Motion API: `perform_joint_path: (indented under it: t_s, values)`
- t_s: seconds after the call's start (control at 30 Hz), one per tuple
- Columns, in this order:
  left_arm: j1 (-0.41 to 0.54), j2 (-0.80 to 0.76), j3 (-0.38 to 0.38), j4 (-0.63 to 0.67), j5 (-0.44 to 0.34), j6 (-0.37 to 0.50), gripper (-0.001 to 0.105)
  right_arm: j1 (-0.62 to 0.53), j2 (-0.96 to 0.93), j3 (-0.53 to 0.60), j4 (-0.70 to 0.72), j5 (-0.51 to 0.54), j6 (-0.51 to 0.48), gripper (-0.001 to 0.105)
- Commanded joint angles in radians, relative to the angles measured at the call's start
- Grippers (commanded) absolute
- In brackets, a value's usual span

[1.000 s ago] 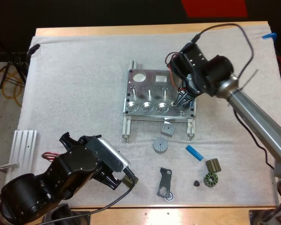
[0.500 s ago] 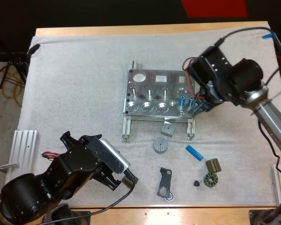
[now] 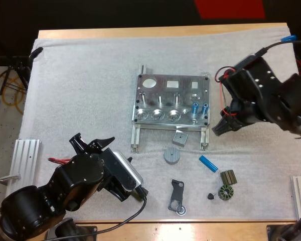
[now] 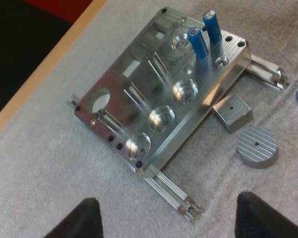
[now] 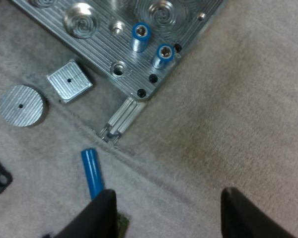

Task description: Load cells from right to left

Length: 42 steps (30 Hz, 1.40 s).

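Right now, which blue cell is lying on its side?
The loose cell on the mat, in front of the fixture; the other two cells stand upright at the fixture's right end.

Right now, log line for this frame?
fixture: two blue cells standing at right end | loose blue cell: lying on mat | left gripper: open | right gripper: open, right of fixture

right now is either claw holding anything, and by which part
Nothing is held: the left claw and the right claw both stand open over the mat.
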Motion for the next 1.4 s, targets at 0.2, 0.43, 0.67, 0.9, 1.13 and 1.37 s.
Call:
perform_joint_path:
  t_s: [0.2, 0.43, 0.67, 0.9, 1.13, 1.37]
  values:
    - [-0.002, 0.001, -0.001, -0.048, 0.050, 0.084, 0.057, 0.000, -0.077, -0.005, 0.053, -0.108, 0.063, 0.047]
    - [-0.002, 0.001, -0.001, -0.069, 0.194, 0.249, 0.057, 0.000, -0.146, -0.005, 0.055, -0.198, 0.111, 0.047]
    - [-0.002, 0.001, -0.001, -0.111, 0.236, 0.407, 0.057, 0.000, -0.205, 0.000, 0.055, -0.345, 0.234, 0.047]
    - [-0.002, 0.015, -0.001, -0.150, 0.271, 0.515, 0.057, 0.000, -0.303, 0.133, 0.055, -0.479, 0.324, 0.047]
    - [-0.002, 0.089, -0.001, -0.156, 0.409, 0.565, 0.057, 0.000, -0.426, 0.225, 0.055, -0.485, 0.387, 0.047]
    - [-0.002, 0.181, -0.001, -0.167, 0.416, 0.692, 0.057, 0.000, -0.524, 0.268, 0.055, -0.485, 0.469, 0.047]
